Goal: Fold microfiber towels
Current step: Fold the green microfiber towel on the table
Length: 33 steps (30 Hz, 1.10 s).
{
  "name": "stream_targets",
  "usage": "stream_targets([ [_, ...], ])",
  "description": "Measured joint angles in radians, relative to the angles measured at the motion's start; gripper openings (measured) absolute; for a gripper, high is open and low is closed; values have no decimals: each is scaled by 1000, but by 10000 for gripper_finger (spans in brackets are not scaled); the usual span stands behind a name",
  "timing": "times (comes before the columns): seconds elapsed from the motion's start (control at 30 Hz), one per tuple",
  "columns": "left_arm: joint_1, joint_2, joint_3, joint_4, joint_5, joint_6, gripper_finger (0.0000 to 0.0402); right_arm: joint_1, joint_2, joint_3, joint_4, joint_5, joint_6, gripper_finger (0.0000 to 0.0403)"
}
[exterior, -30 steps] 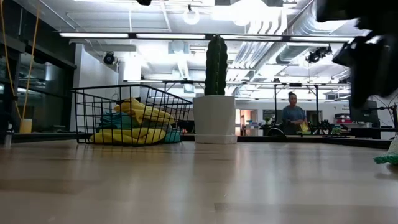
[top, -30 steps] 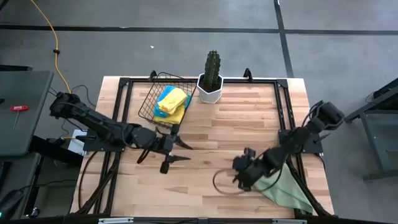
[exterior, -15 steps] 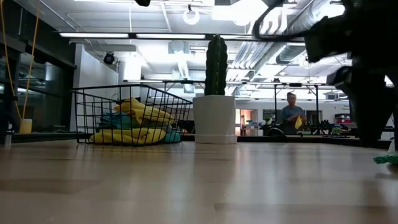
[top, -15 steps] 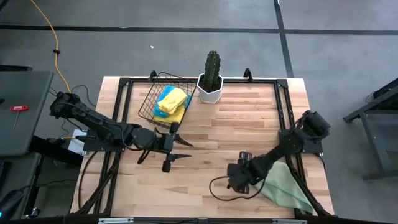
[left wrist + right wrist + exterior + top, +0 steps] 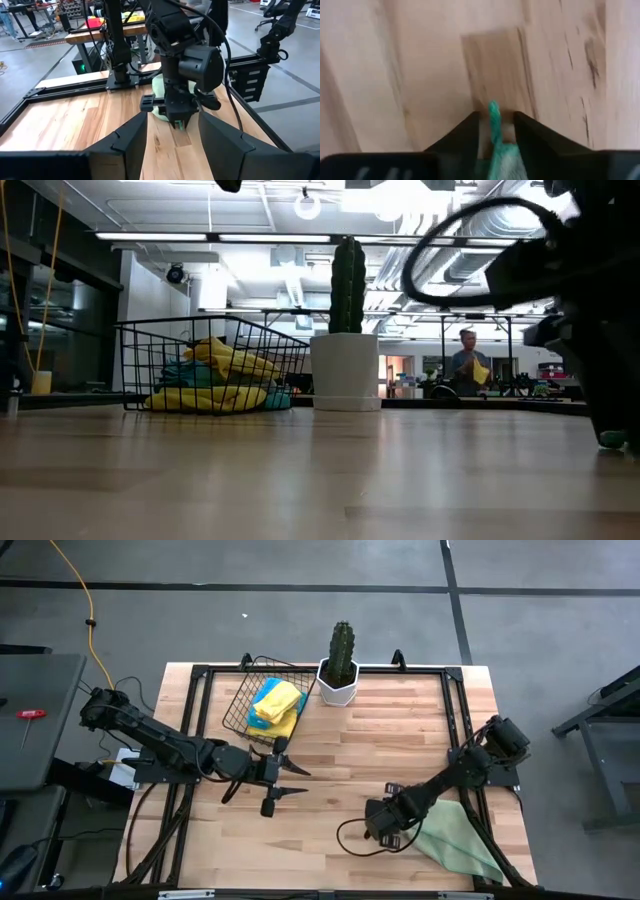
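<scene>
A pale green towel (image 5: 458, 843) lies bunched on the table's near right corner, partly under my right arm. My right gripper (image 5: 373, 830) is low over the wood at the towel's left end and closing on it; it also shows in the left wrist view (image 5: 179, 123). My left gripper (image 5: 298, 783) is open and empty at the table's middle left, pointing toward the right arm. A black wire basket (image 5: 240, 700) at the far left holds yellow towels (image 5: 278, 698) and blue towels (image 5: 185, 372). My right gripper is closing on the pale green towel's stitched edge (image 5: 493, 114) between its two fingers, and a short bit sticks out past the fingertips. The fingers point down at the table. The rest of the towel trails behind on the table toward the near right corner (image 5: 161, 99). I cannot tell whether it is closing on one layer or several.
A cactus in a white pot (image 5: 340, 668) stands at the far edge beside the basket. A black frame (image 5: 455, 710) runs around the table's edges. A person (image 5: 470, 365) stands far off in the room. Bare wood lies between the two grippers.
My right gripper has gone down toward the table and a little toward its left and near edges, and is closing on the pale green towel. The towel stays at the near right corner.
</scene>
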Motion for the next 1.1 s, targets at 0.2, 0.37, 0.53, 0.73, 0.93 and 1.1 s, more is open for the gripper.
stream_targets([
  [0.2,0,0,0,0,0,0,168,-20,-2,28,46,42,-146,17],
  [0.37,0,0,0,-38,0,0,166,-85,-44,56,64,130,-265,12],
  [0.53,0,0,0,-67,0,0,166,-130,-103,56,93,192,-326,5],
  [0.73,0,0,0,-68,-1,0,165,-119,-133,55,54,203,-214,1],
  [0.93,0,0,0,-68,-8,0,165,-61,-130,55,-27,61,-35,36],
  [1.1,0,0,0,-68,-23,0,168,-13,-130,55,-46,46,-8,112],
])
